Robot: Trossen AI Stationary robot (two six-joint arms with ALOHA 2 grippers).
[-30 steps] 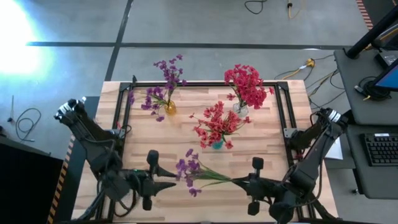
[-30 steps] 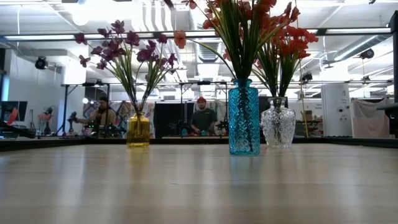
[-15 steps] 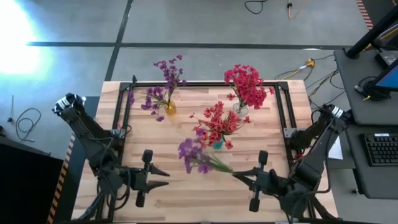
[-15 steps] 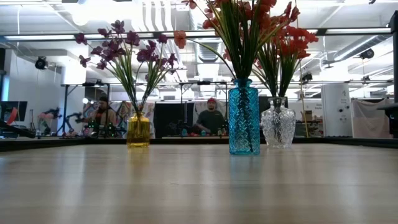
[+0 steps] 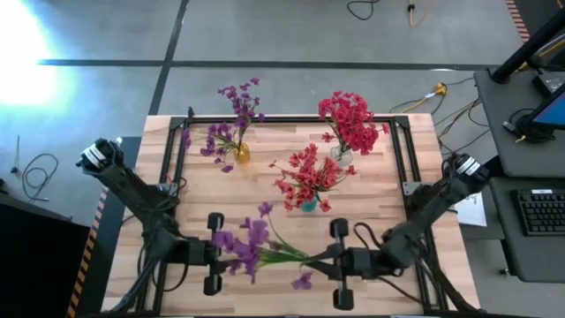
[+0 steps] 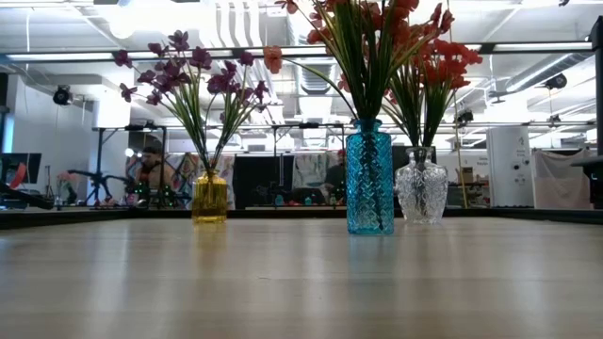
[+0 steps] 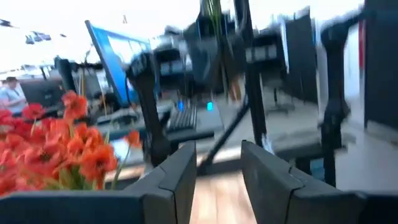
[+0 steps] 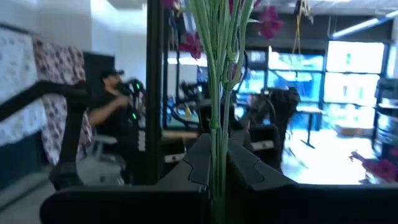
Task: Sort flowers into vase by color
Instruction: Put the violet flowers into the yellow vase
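Held high over the near part of the table (image 5: 221,190), between the two arms: one purple flower sprig (image 5: 252,249). Lies roughly level, long axis running across the table; stems point toward the right gripper (image 5: 316,259), blossoms spread toward the left gripper (image 5: 222,254). Right jaws clenched on the green stems, confirmed in the right wrist view, where the stems (image 8: 217,93) pass between the closed fingers (image 8: 199,155). Blossoms partly cut off at the edge of that view.

Left jaws partly parted, nothing seen between them in the left wrist view; fingers (image 7: 177,177) clear of any stem. From above, purple blossoms overlap the left gripper; contact cannot be told.

Not visible in the low view: either gripper or the held sprig. Visible there: yellow vase (image 6: 209,197) with purple flowers, blue vase (image 6: 369,177) and clear vase (image 6: 421,188) with red flowers, upright at the far side. Red tops cut off by the frame.
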